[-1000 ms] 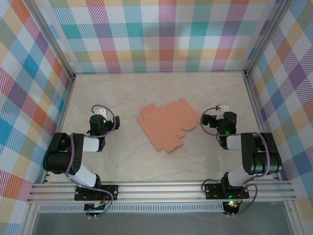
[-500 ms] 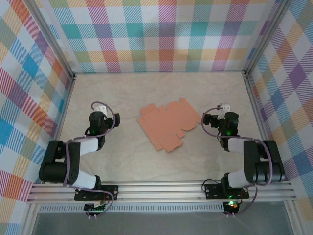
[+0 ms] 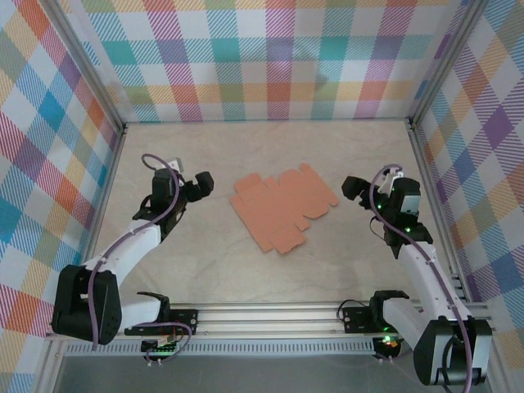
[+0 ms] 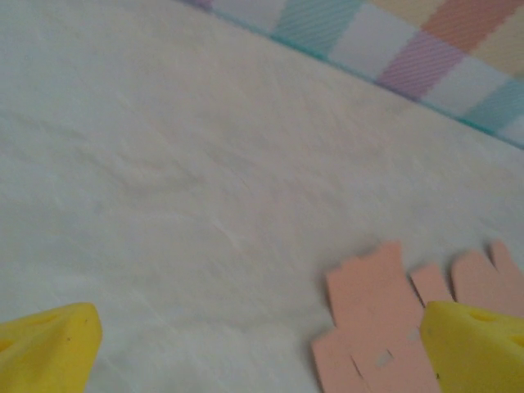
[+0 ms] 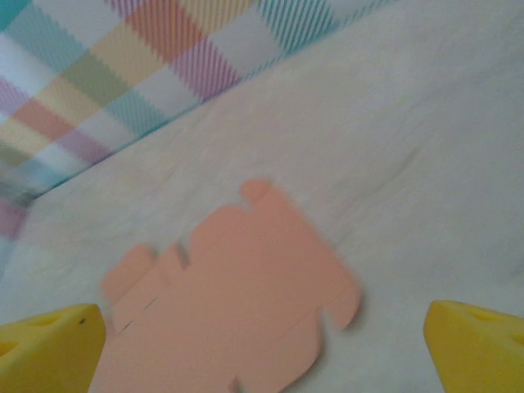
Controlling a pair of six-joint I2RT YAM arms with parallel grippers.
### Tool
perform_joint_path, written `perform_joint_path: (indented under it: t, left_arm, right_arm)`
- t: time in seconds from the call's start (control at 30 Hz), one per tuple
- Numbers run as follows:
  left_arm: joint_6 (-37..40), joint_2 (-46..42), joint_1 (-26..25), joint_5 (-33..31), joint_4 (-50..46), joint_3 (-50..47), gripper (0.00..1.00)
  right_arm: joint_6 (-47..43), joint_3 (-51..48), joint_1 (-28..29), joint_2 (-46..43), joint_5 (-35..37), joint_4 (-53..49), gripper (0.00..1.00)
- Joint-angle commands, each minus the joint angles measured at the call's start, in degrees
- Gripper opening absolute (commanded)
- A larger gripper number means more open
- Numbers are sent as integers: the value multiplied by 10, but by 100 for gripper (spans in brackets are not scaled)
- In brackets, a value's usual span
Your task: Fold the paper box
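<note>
One flat salmon-orange die-cut card sheet, the paper box [image 3: 282, 209], lay mid-table on the pale marbled tabletop [image 3: 344, 270] I watched, plaid walls [image 3: 270, 57] on three sides, left gripper [image 3: 202, 185] and right gripper [image 3: 352, 190] flanking it, both jaws spread wide

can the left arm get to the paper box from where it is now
Probably yes: the paper box lies flat, the open left gripper is beside it, only bare table between.
</note>
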Motion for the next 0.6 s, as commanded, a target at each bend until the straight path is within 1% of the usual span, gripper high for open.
perform_joint_path:
  t: [0.0, 0.07, 0.1, 0.2, 0.3, 0.43, 0.5, 0.57]
  left_arm:
    - [-56, -20, -23, 42, -57, -6, 100]
    - [-55, -21, -34, 34, -61, -11, 100]
    - [-56, -22, -37, 30, -61, -14, 100]
    - [-55, -19, -40, 23, -60, -13, 100]
    - [-52, -6, -41, 22, -62, 0, 100]
    - [-49, 8, -42, 25, -63, 9, 100]
    - [-49, 9, -43, 24, -64, 7, 100]
    - [-48, 7, -43, 19, -64, 2, 100]
  right_arm:
    - [179, -42, 12, -11, -141, -48, 100]
    - [235, -74, 49, -11, -150, -13, 100]
    - [260, -83, 73, -7, -143, -2, 100]
    - [293, -88, 163, 23, -97, 13, 99]
    - [331, -87, 228, 81, -75, 46, 94]
    - [380, -79, 284, 154, -53, 75, 86]
    - [392, -70, 304, 180, -39, 74, 85]
    - [400, -64, 316, 199, -29, 73, 80]
